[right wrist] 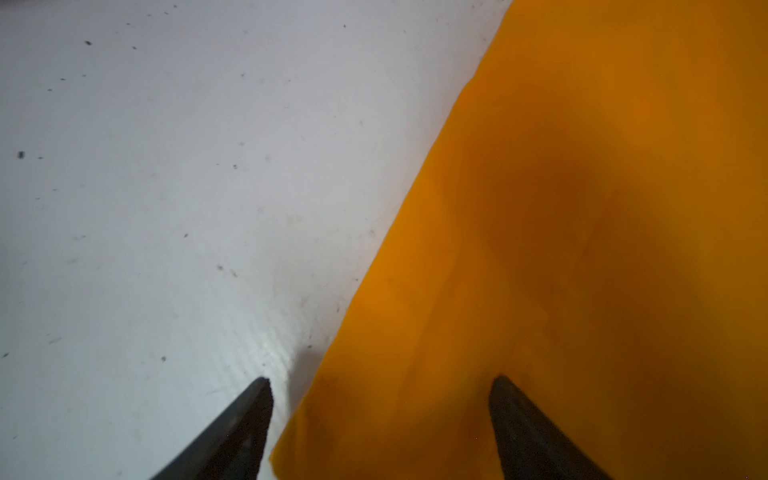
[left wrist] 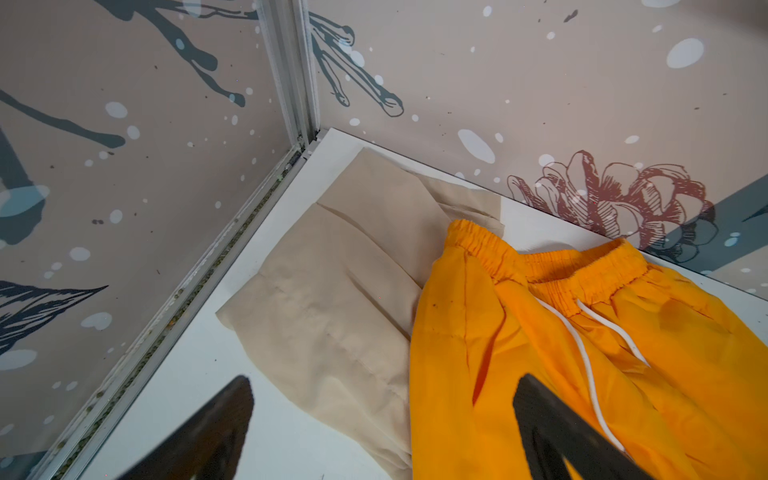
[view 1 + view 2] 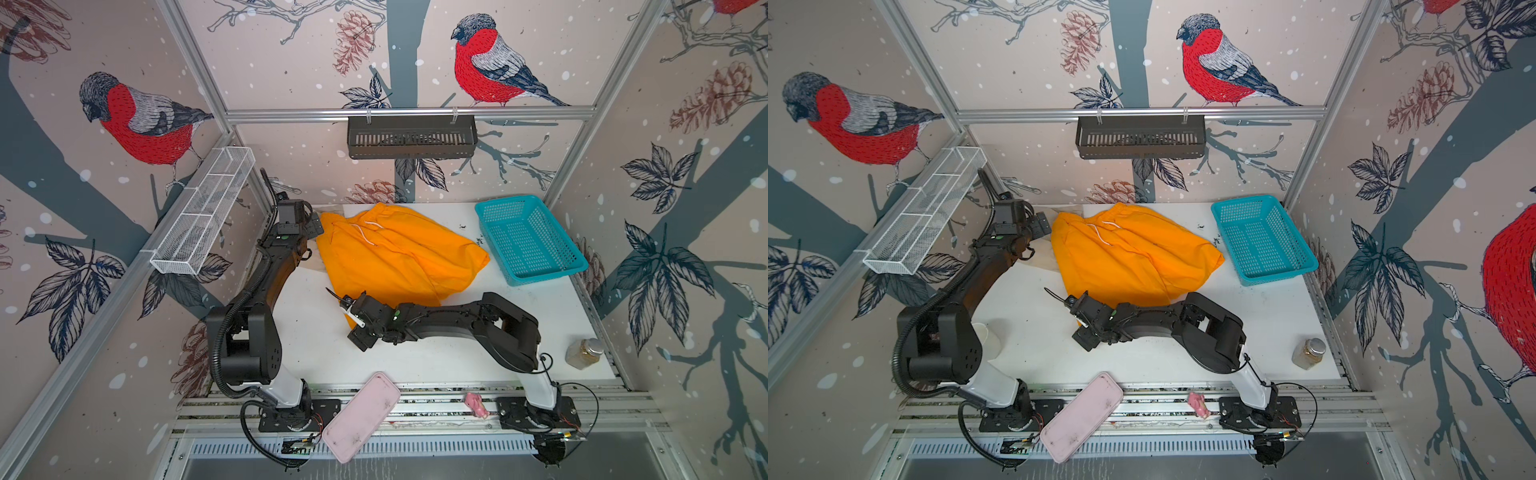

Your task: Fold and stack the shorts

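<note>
The orange shorts [image 3: 395, 253] are spread on the worktop [image 1: 166, 166], one waistband corner overlapping the beige shorts [image 2: 340, 291] in the far left corner. Both claws are spread and nothing is held: the left claw [image 2: 384, 377] hovers by the waistband, and the right claw [image 1: 382, 378] straddles a lower edge. If only the upper layer is pinched (likely with thin cloth), the fold could be skewed and the beige pair dragged askew.

Open table [image 3: 316, 345] near the front; the basket [image 3: 528, 241] and spread orange shorts [image 3: 395, 257] crowd the back.
</note>
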Motion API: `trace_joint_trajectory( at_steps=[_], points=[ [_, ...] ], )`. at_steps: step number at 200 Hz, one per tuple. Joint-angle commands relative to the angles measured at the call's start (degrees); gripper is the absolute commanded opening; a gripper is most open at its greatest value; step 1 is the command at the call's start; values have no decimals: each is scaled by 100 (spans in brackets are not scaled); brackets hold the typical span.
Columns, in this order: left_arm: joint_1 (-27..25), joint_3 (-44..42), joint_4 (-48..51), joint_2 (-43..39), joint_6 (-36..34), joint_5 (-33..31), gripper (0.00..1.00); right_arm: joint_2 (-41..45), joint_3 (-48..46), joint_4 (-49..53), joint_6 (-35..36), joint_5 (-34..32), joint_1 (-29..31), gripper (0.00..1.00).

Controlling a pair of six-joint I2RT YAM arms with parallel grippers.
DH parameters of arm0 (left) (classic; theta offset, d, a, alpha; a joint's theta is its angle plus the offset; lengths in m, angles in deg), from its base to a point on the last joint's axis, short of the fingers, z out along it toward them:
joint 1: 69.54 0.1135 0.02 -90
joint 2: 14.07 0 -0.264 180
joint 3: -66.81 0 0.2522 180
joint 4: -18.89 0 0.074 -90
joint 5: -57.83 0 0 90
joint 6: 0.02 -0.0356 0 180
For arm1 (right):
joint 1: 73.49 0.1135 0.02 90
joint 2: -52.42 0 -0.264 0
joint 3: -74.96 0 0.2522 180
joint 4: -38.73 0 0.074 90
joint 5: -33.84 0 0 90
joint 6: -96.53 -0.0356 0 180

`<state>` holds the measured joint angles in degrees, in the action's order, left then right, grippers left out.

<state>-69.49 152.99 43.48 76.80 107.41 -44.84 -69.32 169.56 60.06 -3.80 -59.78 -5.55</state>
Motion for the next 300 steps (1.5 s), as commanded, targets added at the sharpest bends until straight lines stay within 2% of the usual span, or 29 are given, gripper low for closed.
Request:
trace_joint_trajectory(
  at_steps=[1, 14, 44, 53, 63, 69, 77, 83, 99, 107, 114, 128, 149, 177, 197, 214, 237, 276, 300],
  points=[
    [29, -9, -54, 27, -91, 297, 98, -244, 244, 332, 127, -125, 0, 71],
    [35, -22, -55, 69, -106, 351, 98, -307, 229, 431, 124, -86, -13, 59],
    [37, -17, -47, 215, -135, 470, 98, 35, -339, 556, -28, -208, -57, 16],
    [35, -26, -50, 252, -137, 559, 98, 250, -630, 590, -107, -247, -70, 9],
    [30, -33, -46, 277, -122, 648, 98, 539, -998, 638, -240, -308, -87, 8],
    [38, -48, -51, 290, -113, 711, 98, 731, -1236, 672, -333, -339, -97, 10],
    [33, -88, -70, 300, -79, 825, 98, 987, -1584, 723, -496, -436, -121, 22],
    [32, -125, -79, 310, -35, 936, 98, 1175, -1839, 771, -609, -484, -146, 26],
    [36, -197, -70, 375, 60, 1425, 98, 1648, -2476, 910, -889, -555, -225, 32],
    [33, -253, -70, 442, 35, 1758, 98, 1852, -2751, 998, -1065, -599, -266, 42],
    [38, -326, -108, 507, 70, 2073, 98, 2039, -2953, 1086, -1215, -605, -317, 56],
    [34, -537, -256, 613, 180, 2401, 98, 2456, -3300, 1197, -1525, -529, -452, 63],
    [38, -823, -567, 656, 285, 2458, 97, 3280, -3802, 1147, -2043, -304, -795, 67],
    [32, -783, -607, 585, 310, 2510, 96, 4349, -4375, 1111, -2623, 206, -1586, 78],
    [32, -800, -804, 519, 389, 2515, 97, 5159, -4721, 912, -3001, 582, -1955, 81],
    [37, -739, -936, 640, 482, 2850, 97, 5609, -4955, 770, -3352, 979, -2144, 82],
    [12, -800, -994, 835, 591, 3168, 94, 5888, -5158, 887, -3874, 1184, -2145, 83],
    [12, -980, -1121, 1093, 515, 3051, 92, 6156, -5625, 911, -4573, 1221, -1850, 86],
    [-3, -943, -1277, 1169, 524, 3182, 80, 5822, -5627, 884, -4585, 1078, -1679, 86]
  ],
)
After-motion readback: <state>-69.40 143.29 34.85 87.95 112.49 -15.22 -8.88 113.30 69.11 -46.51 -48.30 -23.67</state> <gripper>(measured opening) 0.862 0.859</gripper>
